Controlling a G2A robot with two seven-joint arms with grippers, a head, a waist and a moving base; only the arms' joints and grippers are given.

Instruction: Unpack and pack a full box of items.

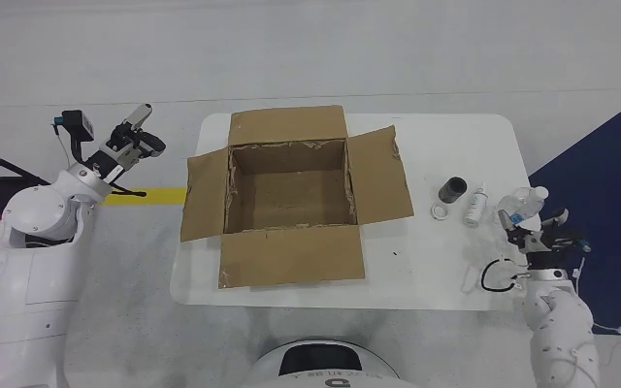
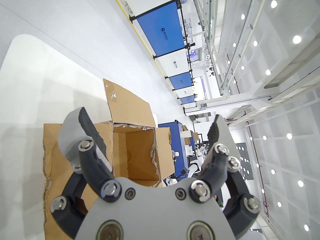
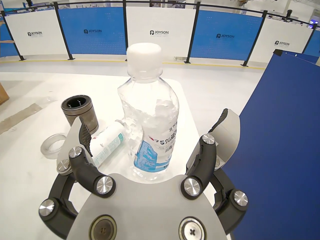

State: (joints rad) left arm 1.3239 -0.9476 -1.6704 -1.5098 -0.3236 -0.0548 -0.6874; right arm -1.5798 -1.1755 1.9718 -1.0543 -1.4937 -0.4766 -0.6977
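Box [image 1: 291, 199] at middle of table [image 1: 417, 272], flaps splayed, floor bare: seemingly unpacked, ready for refilling. To its right, clear bottle [image 3: 150, 126] upright, with small white bottle [image 3: 107, 146], metal cylinder [image 3: 80, 112] and clear ring [image 3: 52, 146] close by. Right gripper [image 3: 153, 123] spread wide around the clear bottle, not clamped, likely poised to grasp. Left gripper [image 2: 150, 121] also spread, holding nothing, off the table's left edge, probably to keep clear.

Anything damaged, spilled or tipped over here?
No spill visible. The clear bottle standing within the open right gripper looks crumpled in its upper body. The white tube beside it lies on its side. The cardboard box has ragged, torn edges around its opening.
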